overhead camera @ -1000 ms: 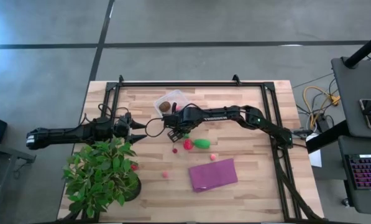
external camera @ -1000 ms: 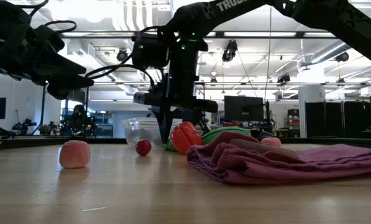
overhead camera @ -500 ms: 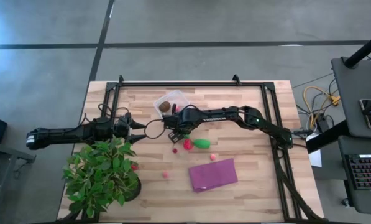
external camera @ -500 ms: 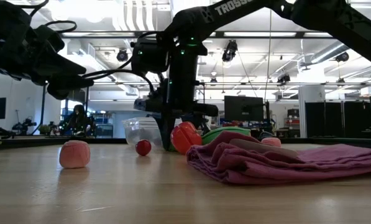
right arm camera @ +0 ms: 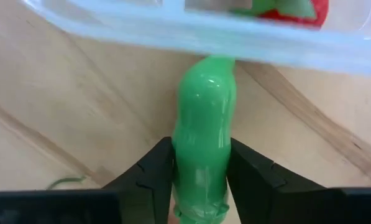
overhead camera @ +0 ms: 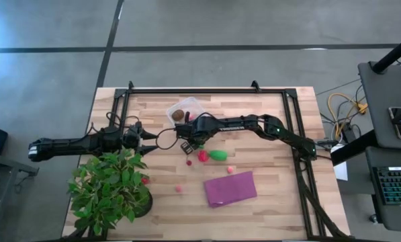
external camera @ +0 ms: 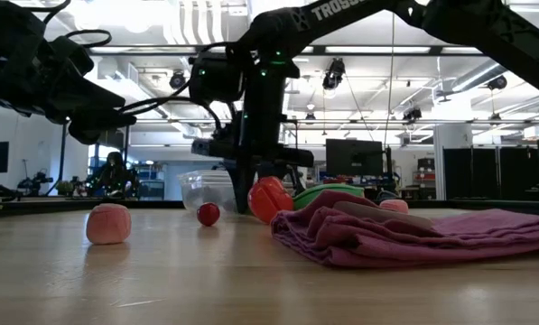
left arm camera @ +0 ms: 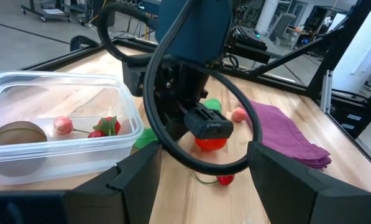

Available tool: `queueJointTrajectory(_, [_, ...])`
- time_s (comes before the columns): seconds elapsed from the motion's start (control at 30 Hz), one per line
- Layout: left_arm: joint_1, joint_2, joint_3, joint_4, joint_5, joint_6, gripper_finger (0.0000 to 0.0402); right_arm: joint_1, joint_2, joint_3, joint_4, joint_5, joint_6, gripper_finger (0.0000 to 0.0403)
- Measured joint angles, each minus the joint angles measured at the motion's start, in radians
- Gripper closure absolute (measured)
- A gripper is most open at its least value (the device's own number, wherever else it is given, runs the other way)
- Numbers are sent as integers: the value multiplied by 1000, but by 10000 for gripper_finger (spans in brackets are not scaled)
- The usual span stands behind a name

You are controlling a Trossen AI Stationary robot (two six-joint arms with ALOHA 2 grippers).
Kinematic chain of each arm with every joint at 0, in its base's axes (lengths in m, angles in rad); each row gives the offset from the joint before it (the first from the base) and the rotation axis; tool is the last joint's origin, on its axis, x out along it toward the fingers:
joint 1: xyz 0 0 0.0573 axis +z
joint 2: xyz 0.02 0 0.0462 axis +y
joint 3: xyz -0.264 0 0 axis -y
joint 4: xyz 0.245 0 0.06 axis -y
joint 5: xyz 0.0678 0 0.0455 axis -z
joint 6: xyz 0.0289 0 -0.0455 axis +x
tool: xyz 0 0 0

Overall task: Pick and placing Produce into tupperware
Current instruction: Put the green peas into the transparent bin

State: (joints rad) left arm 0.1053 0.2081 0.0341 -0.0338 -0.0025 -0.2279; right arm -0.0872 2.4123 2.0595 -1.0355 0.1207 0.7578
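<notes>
The wooden surface is carrying everything, with a leafy potted plant standing at its near left corner and a purple cloth lying flat near the front. The right arm is reaching across the middle, and its gripper is pressing its two fingers against the sides of a green oblong piece, holding it right beside the wall of the tupperware. In the right wrist view that green piece is pointing up to the container's clear rim. The left gripper is hovering above the surface just left of the right one, its fingers standing partly apart and holding nothing. Inside the tupperware a brown ball, a pink round piece and a red berry with a green top are resting. Outside it, a red round piece and a second green piece are lying side by side, with a small red berry close by and a pink piece sitting farther forward.
</notes>
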Motion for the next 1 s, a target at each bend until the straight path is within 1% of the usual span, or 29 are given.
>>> queueJointTrajectory(0.07, [0,0,0,0,-2,0,178,0,0,17,-1,0,-1,280])
queueJointTrajectory(0.3, [0,-1,0,0,-2,0,178,0,0,92,-18,3,-7,261])
queueJointTrajectory(0.57, [0,0,0,0,-2,0,178,5,0,205,-143,4,-33,271])
queueJointTrajectory(0.77, [0,-1,0,0,-2,0,178,8,0,298,-171,9,-37,268])
queueJointTrajectory(0.9, [0,-1,0,0,-2,0,178,-13,-22,292,-128,14,-37,267])
queueJointTrajectory(1.0, [0,0,0,-1,-2,0,178,-57,-24,297,-123,19,-42,267])
